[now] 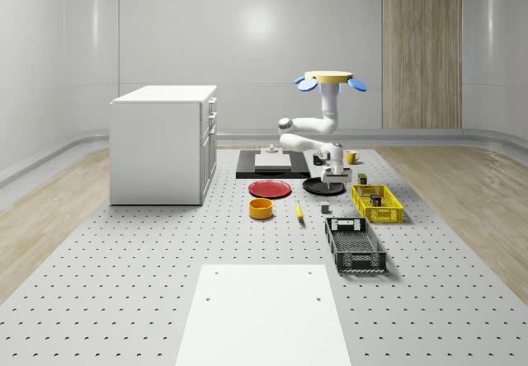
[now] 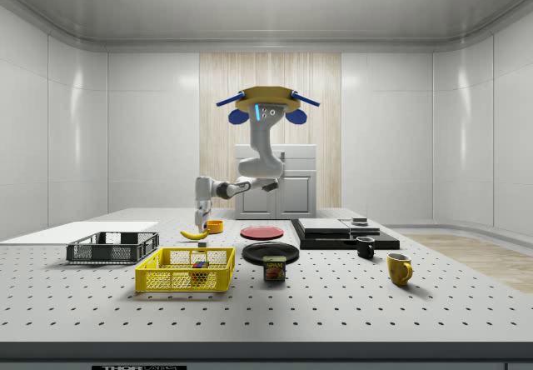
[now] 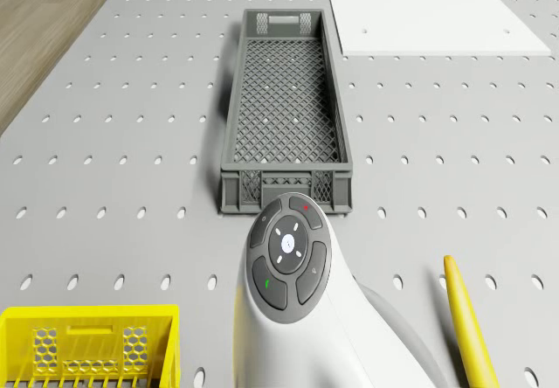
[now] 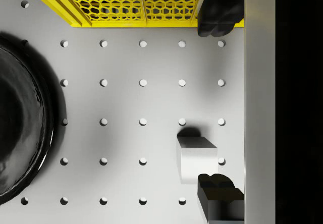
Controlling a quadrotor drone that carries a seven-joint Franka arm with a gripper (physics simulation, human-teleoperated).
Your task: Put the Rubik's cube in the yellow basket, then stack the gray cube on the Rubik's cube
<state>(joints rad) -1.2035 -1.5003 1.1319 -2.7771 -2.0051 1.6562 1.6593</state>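
Rubik's cube (image 2: 199, 263) sits inside the yellow basket (image 2: 185, 280) already, as the side view shows its colours through the mesh, so I judge the first half done and the gray cube to be the step in hand. The gray cube (image 4: 198, 157) stands on the perforated table (image 4: 126, 133), apart from the basket wall and just beside the black plate (image 4: 20, 128) region, with open table between them. From my wrist camera I see the gripper (image 4: 220, 113) hanging above it with its two dark fingertips (image 4: 219, 201) spread wide and nothing between them; one pad overlaps the cube's near corner in the picture, so the cube looks off-centre in the gap, not squarely between the pads.

The drone (image 1: 332, 80) hovers in the air above the table's far middle, over the plates, with the arm reaching down towards the cube.

Further out lie the gray crate (image 3: 284, 117), the banana (image 3: 467, 327), a red plate (image 1: 270, 189), an orange bowl (image 1: 261, 208) and a white cabinet (image 1: 161, 143).

My next move, I reckon, calls for a small sideways shift to centre the cube between the fingers, then a descent and a close, before carrying it over the basket.
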